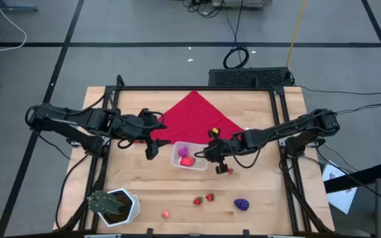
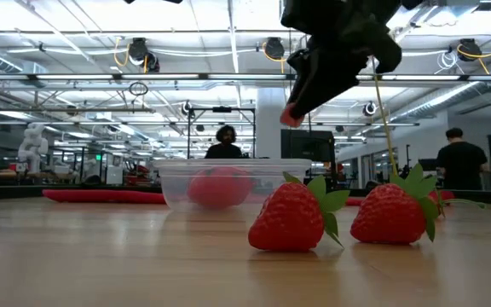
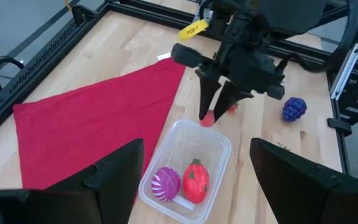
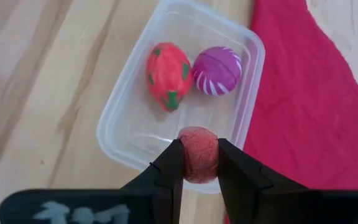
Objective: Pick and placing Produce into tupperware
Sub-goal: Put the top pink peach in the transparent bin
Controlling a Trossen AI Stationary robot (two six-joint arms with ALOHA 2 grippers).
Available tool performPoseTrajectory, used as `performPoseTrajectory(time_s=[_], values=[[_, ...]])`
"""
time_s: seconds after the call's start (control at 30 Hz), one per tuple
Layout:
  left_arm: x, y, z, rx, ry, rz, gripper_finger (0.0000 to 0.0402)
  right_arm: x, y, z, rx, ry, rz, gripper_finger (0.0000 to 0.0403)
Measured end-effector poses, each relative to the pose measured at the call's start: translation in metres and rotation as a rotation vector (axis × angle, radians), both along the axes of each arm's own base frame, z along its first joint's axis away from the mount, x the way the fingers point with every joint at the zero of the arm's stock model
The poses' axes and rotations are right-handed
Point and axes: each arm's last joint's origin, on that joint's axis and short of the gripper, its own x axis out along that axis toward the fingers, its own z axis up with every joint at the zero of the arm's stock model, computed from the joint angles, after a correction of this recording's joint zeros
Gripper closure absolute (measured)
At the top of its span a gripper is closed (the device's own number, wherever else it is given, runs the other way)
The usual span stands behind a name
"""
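From above, the right claw (image 1: pixel 211 153) sits at the edge of the tupperware (image 1: pixel 189 157), which lies on the worktop (image 1: pixel 270 198) beside the red cloth (image 1: pixel 194 116), while the left claw (image 1: pixel 152 147) waits spread wide on the tub's other side; level with the worktop, two strawberries (image 2: pixel 295 215) lie in front of the tub. In the right wrist view the claw is clamped on a small red ball (image 4: pixel 198 153) above the tub's rim, not its middle; released here, I judge, the ball could strike the rim and roll away.
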Motion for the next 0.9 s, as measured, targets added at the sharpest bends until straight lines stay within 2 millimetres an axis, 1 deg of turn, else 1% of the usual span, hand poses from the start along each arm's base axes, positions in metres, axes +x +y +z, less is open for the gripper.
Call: performPoseTrajectory(time_s=[0.07,0.2,0.33,0.47,0.7,0.8,0.9], values=[[0.000,0.000,0.000,0.008,0.001,-0.006,0.0105,0.008,0.000,0.002,-0.004,0.008,-0.002,0.0330],[0.000,0.000,0.000,0.009,0.001,-0.006,0.0105,0.027,0.001,0.003,-0.019,0.088,-0.003,0.0330],[0.000,0.000,0.000,0.009,0.005,-0.006,0.0105,0.040,0.001,-0.010,-0.046,0.220,0.002,0.0330],[0.000,0.000,0.000,0.012,0.008,-0.008,0.0105,0.044,-0.002,-0.021,-0.051,0.261,-0.005,0.0330],[0.000,0.000,0.000,0.024,0.009,-0.017,0.0105,0.046,-0.008,-0.020,-0.044,0.249,-0.021,0.0330],[0.000,0.000,0.000,0.030,0.011,-0.021,0.0105,0.047,-0.011,-0.020,-0.005,0.248,-0.009,0.0330],[0.000,0.000,0.000,0.037,0.011,-0.025,0.0105,0.050,-0.014,-0.024,-0.001,0.241,-0.011,0.0330]])
